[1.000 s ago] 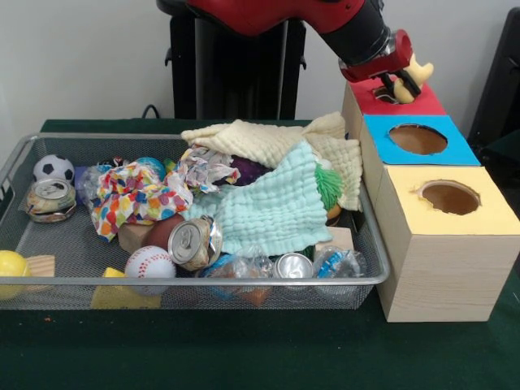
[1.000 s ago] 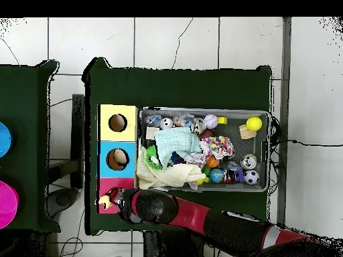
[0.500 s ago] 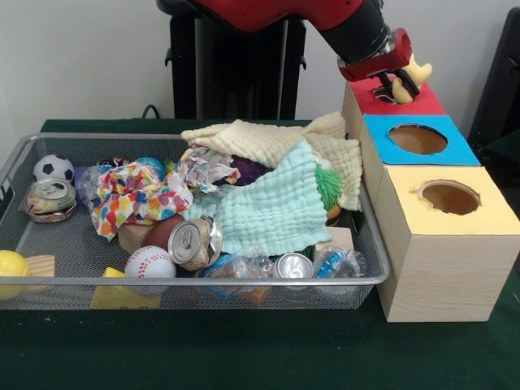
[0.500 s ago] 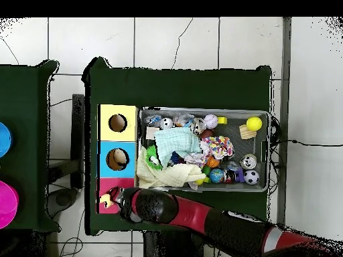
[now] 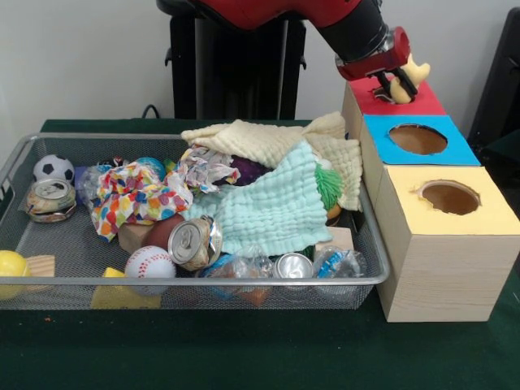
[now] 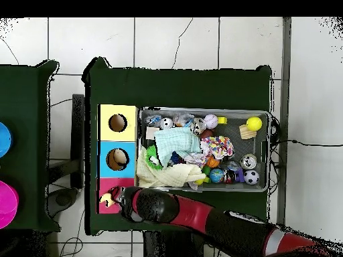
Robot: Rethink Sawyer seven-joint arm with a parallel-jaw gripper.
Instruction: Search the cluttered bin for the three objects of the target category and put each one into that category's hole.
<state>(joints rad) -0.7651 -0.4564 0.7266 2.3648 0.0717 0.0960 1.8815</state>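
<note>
Gripping a pale yellow toy (image 5: pixel 409 80), the claw (image 5: pixel 396 81) hangs clamped on it over the red-topped box (image 5: pixel 406 101), at the far end of the row of three boxes. Overhead, toy (image 6: pixel 105 199) and claw (image 6: pixel 114 198) sit above the same red top. Next along the row: blue-topped box (image 5: pixel 418 140) with open round hole, then yellow-topped box (image 5: pixel 451 203), hole also open. Wire bin (image 5: pixel 187 280) stands just beside the boxes on the green surface (image 5: pixel 244 357). Bin contents: cream cloth (image 5: pixel 268 140) heaped at the corner nearest the red box, mint cloth (image 5: pixel 272 207) draped below it, spotted paper wad (image 5: pixel 134 197), crushed can (image 5: pixel 193 241), baseball (image 5: pixel 149 262), soccer ball (image 5: pixel 53 168) at the opposite end.
</note>
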